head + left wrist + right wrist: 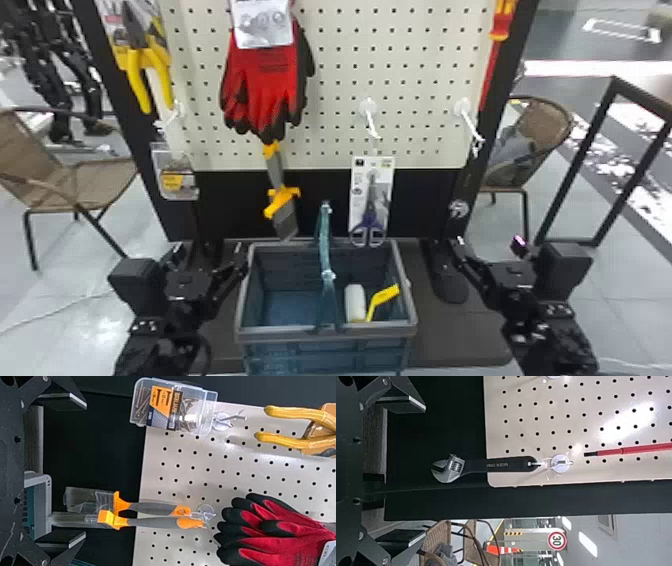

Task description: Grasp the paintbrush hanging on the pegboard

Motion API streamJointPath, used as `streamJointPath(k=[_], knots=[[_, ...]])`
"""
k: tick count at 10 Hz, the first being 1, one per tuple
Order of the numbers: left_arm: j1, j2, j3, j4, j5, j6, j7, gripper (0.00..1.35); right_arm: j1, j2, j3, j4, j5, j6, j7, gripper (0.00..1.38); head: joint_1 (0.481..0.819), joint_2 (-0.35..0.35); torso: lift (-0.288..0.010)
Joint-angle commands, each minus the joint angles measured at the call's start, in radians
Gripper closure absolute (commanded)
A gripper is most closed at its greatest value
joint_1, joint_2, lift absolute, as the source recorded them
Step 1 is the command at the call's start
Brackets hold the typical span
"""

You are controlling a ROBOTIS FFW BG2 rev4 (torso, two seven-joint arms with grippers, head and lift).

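**Hands.** The left hand (67, 469) sits low by the desk's (452, 327) left edge, just beside the left wall of the basket (327, 330). Its two flat fingers (64, 400) stand well apart with nothing between them. The right hand (403, 471) sits low over the right side of the desk. Its fingers are likewise spread and hold nothing.

**Task item.** The paintbrush (280, 201) hangs from a hook near the lower edge of the pegboard (410, 65), left of centre and directly beneath the red gloves (265, 80). It has a grey handle and an orange collar. Its bristles point down past the board's lower edge, in front of the black panel and just above the basket's rear left corner. The left wrist view shows two such brushes side by side on one hook, their bristles in clear sleeves. The left hand is apart from them.

**Other items.**
- Yellow-handled pliers (145, 65) hang at the board's upper left corner.
- A clear box of screws (172, 406) hangs at its lower left corner.
- Packaged scissors (370, 200) hang below the lower edge, right of the brush.
- A black wrench (483, 466) and a red screwdriver (631, 449) hang along the right edge.
- The basket holds a white roller (355, 302) with a yellow handle.
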Motion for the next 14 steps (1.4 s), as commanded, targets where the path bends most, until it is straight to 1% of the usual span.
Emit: streamJointPath(k=[1,6,7,9,10,11,13,14], knots=[[0.0,0.0,0.0,0.0,0.0,0.002,0.0,0.16,0.0,0.0,0.0,-0.001,0.0,0.0,0.0,0.18,0.549,0.0,-0.1],[0.0,0.0,0.002,0.004,0.002,-0.001,-0.001,0.16,0.0,-0.002,0.0,-0.003,-0.002,-0.003,0.0,0.18,0.549,0.0,-0.1],[-0.013,0.0,0.009,0.004,0.011,0.017,-0.023,0.16,0.002,-0.002,0.0,-0.003,-0.003,-0.003,0.0,0.18,0.549,0.0,-0.1],[-0.057,0.006,0.038,0.016,0.008,0.048,-0.101,0.16,0.002,-0.002,0.0,-0.004,-0.005,-0.003,0.0,0.18,0.549,0.0,-0.1],[-0.094,0.009,0.054,0.039,0.018,0.063,-0.161,0.16,0.002,-0.002,0.0,-0.004,-0.005,-0.003,0.0,0.18,0.549,0.0,-0.1],[-0.146,0.015,0.071,0.086,0.04,0.063,-0.241,0.16,0.002,-0.002,0.0,-0.007,-0.006,-0.003,0.0,0.18,0.549,0.0,-0.1],[-0.229,0.04,0.081,0.146,0.045,0.081,-0.328,0.16,-0.002,-0.002,0.0,-0.009,-0.008,-0.003,0.005,0.18,0.549,0.0,-0.1],[-0.283,0.054,0.101,0.203,0.046,0.091,-0.413,0.16,-0.002,-0.002,0.002,-0.012,-0.011,-0.003,0.009,0.18,0.549,0.0,-0.1]])
